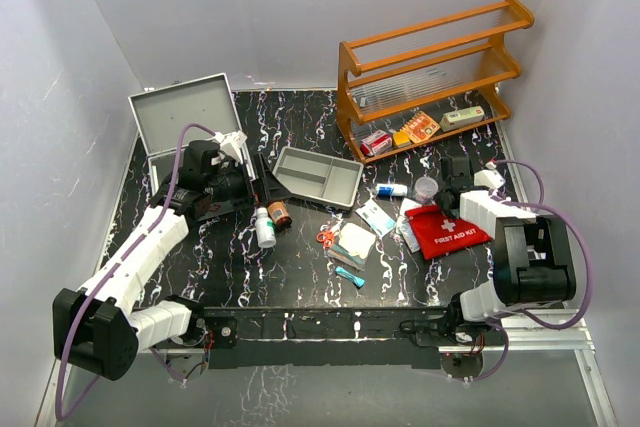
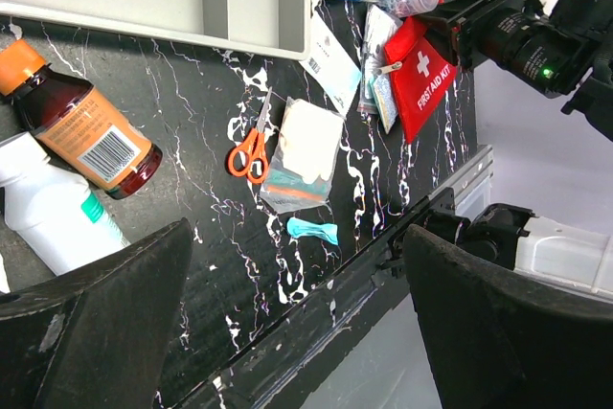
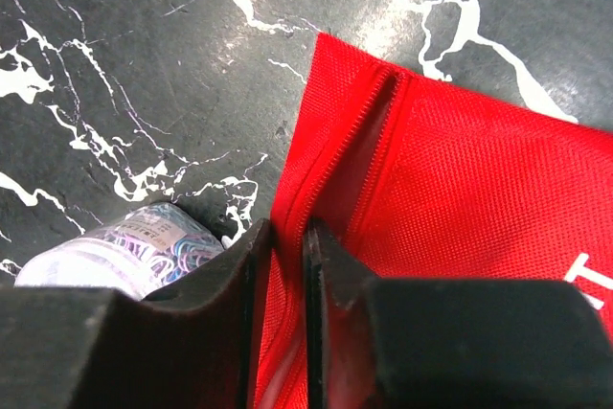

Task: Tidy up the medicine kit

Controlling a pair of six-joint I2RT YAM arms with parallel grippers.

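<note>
A red first aid pouch (image 1: 445, 230) lies at the right of the table, its zipper open at the top edge; it also shows in the left wrist view (image 2: 420, 79). My right gripper (image 3: 285, 237) is shut on the pouch's red fabric edge (image 3: 460, 189) beside the zipper, and it shows in the top view (image 1: 452, 192). My left gripper (image 2: 297, 265) is open wide and empty, held above the table near the brown bottle (image 2: 86, 131) and white bottle (image 2: 53, 217). It sits by the open grey metal case (image 1: 185, 112) in the top view (image 1: 268, 185).
A grey tray (image 1: 318, 175) stands mid-table. Orange scissors (image 1: 326, 238), gauze packets (image 1: 355, 240) and a teal item (image 1: 350, 275) lie in front of it. A clear jar (image 1: 426, 188) and a small white bottle with a blue label are near the pouch. A wooden shelf (image 1: 430, 67) stands at the back right.
</note>
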